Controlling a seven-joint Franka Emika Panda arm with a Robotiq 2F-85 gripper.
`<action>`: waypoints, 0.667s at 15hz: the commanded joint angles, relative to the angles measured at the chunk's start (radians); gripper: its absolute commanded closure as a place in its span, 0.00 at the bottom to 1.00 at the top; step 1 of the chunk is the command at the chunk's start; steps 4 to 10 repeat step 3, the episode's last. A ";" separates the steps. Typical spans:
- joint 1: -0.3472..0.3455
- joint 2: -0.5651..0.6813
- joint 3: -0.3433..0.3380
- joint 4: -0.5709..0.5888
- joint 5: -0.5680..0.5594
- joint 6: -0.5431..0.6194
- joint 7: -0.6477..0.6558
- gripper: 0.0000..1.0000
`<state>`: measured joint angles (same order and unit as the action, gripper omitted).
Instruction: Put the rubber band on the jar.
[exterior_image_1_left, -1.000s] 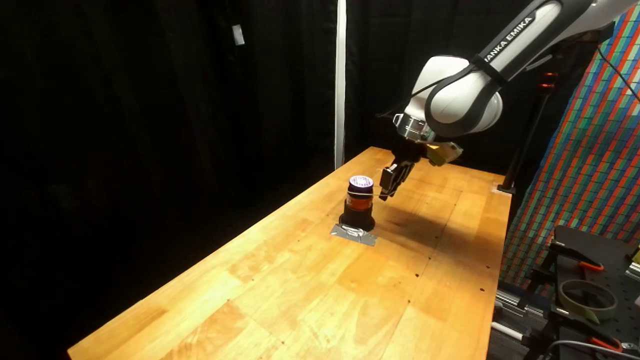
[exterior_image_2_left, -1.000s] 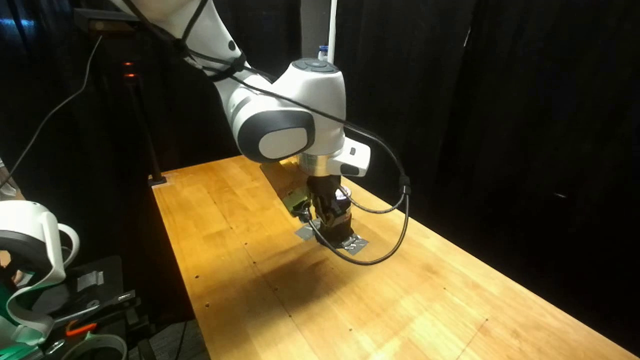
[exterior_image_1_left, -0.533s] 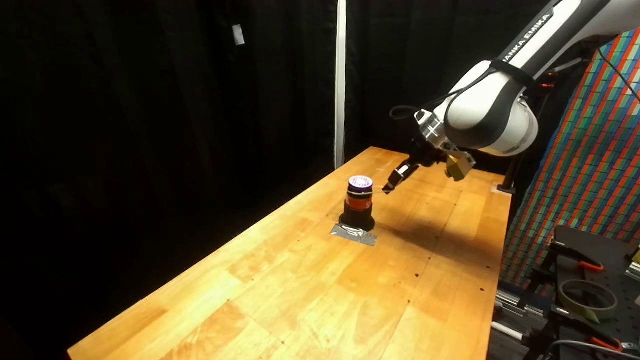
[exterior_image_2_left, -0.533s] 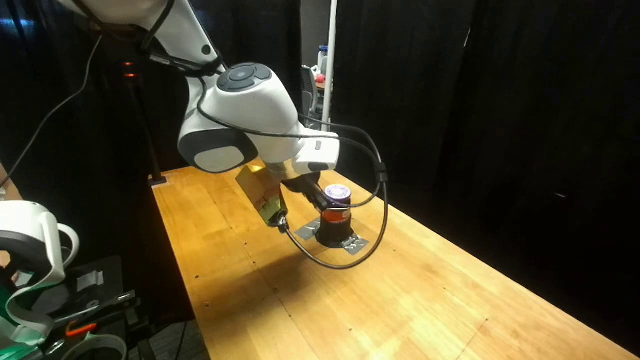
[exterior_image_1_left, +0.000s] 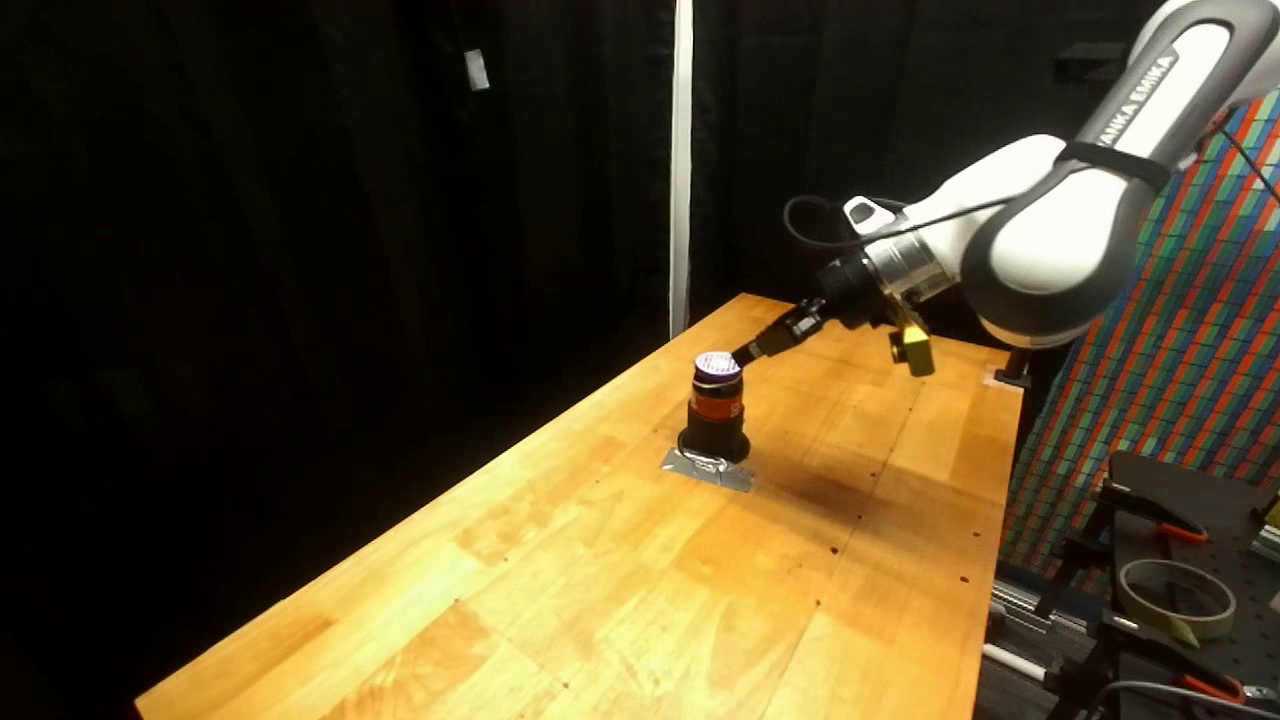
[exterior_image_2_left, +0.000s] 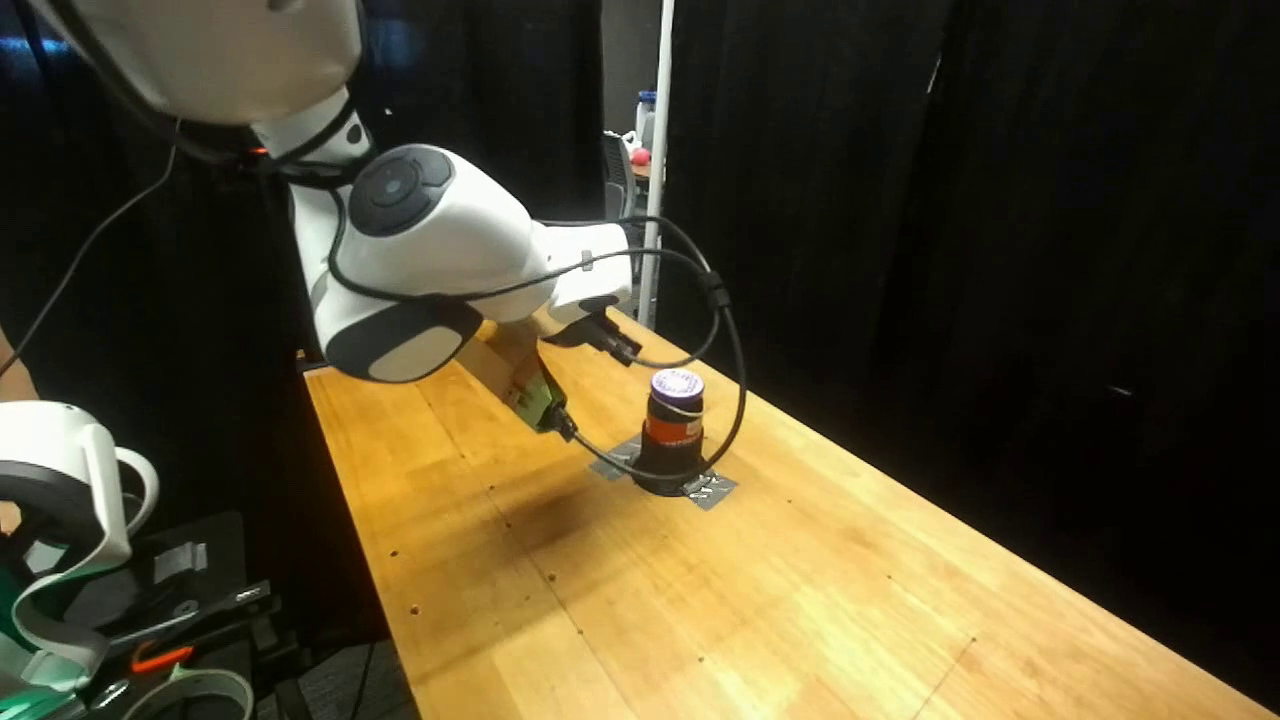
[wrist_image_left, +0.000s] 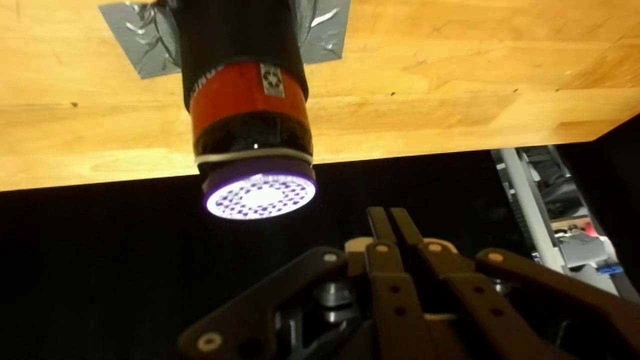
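The jar (exterior_image_1_left: 718, 405) has a purple lid, a dark upper part and an orange-red stripe. It stands upright in a black base taped to the table, and shows also in an exterior view (exterior_image_2_left: 673, 431) and the wrist view (wrist_image_left: 250, 95). The pale rubber band (wrist_image_left: 255, 154) lies around the jar just under the lid. It shows too in an exterior view (exterior_image_2_left: 678, 409). My gripper (wrist_image_left: 391, 212) is beside the lid, apart from the jar in the wrist view. Its fingers are together but for a thin dark line, with nothing visible between them. Its tips also show in an exterior view (exterior_image_1_left: 742, 357).
Silver tape (exterior_image_1_left: 708, 470) fixes the base to the wooden table (exterior_image_1_left: 640, 590). A hanging black cable loop (exterior_image_2_left: 740, 390) from my arm passes in front of the jar's base. A dark side cart (exterior_image_1_left: 1200, 500) with a tape roll (exterior_image_1_left: 1175, 600) stands beside the table.
My gripper has tilted and pulled back from the jar. The band was stretched from jar to fingertips before; now it is off the fingers and sits around the jar.
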<state>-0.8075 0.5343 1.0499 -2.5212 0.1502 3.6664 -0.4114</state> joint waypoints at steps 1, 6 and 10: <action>0.009 -0.038 -0.091 -0.038 -0.222 0.000 0.193 0.87; -0.091 0.010 -0.053 -0.079 -0.285 0.005 0.181 0.72; -0.091 0.010 -0.053 -0.079 -0.285 0.005 0.181 0.72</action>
